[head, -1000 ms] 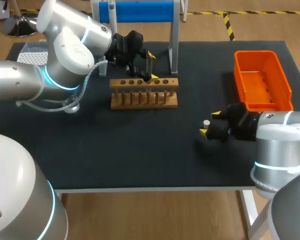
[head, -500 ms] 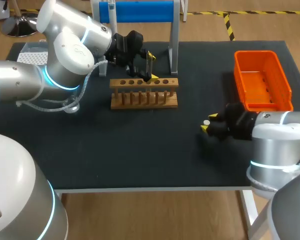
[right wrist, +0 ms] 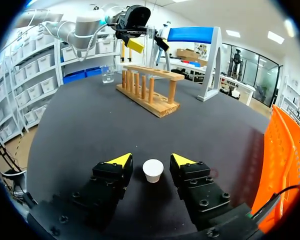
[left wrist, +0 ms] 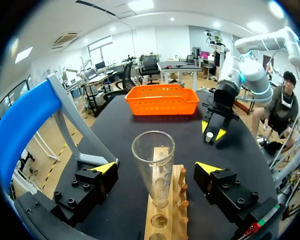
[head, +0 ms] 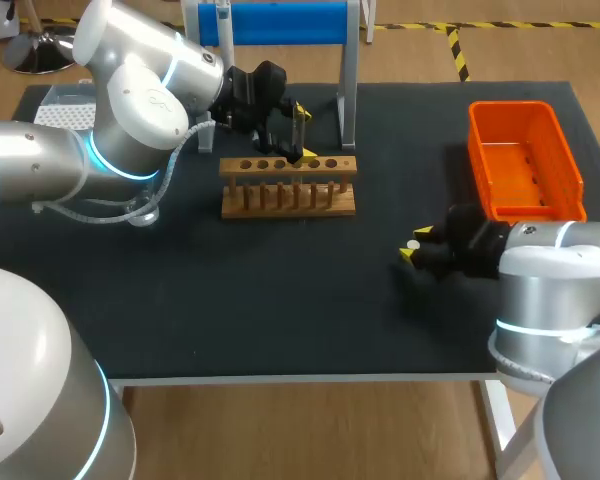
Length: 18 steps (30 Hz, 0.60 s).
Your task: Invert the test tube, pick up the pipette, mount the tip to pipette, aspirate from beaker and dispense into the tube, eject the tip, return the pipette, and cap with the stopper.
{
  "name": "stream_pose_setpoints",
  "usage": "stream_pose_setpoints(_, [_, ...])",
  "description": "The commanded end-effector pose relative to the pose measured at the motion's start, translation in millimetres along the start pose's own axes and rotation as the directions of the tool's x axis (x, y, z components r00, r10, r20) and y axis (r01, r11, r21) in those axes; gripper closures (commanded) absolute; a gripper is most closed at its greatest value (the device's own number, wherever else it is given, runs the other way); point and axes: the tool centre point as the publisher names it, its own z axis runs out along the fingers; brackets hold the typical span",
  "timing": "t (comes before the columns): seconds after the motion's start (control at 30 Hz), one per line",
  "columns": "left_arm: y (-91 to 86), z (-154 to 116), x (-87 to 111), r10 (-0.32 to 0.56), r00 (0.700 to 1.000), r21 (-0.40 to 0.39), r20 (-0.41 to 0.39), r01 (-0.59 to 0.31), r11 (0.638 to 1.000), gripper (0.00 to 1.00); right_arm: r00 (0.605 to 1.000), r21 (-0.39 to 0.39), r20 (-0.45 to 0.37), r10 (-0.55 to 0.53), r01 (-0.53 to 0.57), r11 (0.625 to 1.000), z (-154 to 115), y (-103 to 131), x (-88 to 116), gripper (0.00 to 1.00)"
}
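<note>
the right gripper has narrowed its fingers around the white stopper right of the table's middle, without touching it.

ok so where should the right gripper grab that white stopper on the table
Across its round sides near the wider top, coming in low from the robot's right. The stopper stands upright, wide end up, and the right gripper straddles it open, a finger on each side.

— What furniture is there?
— A table with a matt black top and a pale front edge; it runs on ahead of the right gripper and out to both sides of it.
— What holds it up?
— A white leg, at the corner nearest that gripper.
</note>
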Motion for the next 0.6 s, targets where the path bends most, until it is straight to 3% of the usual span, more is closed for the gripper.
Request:
stream_pose_setpoints(0.03, [-0.2, -0.7, 0.4, -0.001, 1.0, -0.001, 0.0, 0.001, 1.0, 0.0, 1.0, 0.003, 0.003, 0.0, 0.0, 1.0, 2.6, -0.6, 1.1, 0.57])
stream_pose_setpoints(0.47, [-0.2, -0.7, 0.4, -0.001, 1.0, -0.001, 0.0, 0.001, 1.0, 0.0, 1.0, 0.004, 0.005, 0.007, -0.007, 1.0, 3.9, -2.5, 1.0, 0.58])
stream_pose_setpoints(0.6, [-0.2, -0.7, 0.4, -0.001, 1.0, -0.001, 0.0, 0.001, 1.0, 0.0, 1.0, 0.004, 0.005, 0.009, -0.009, 1.0, 4.1, -2.8, 0.6, 0.64])
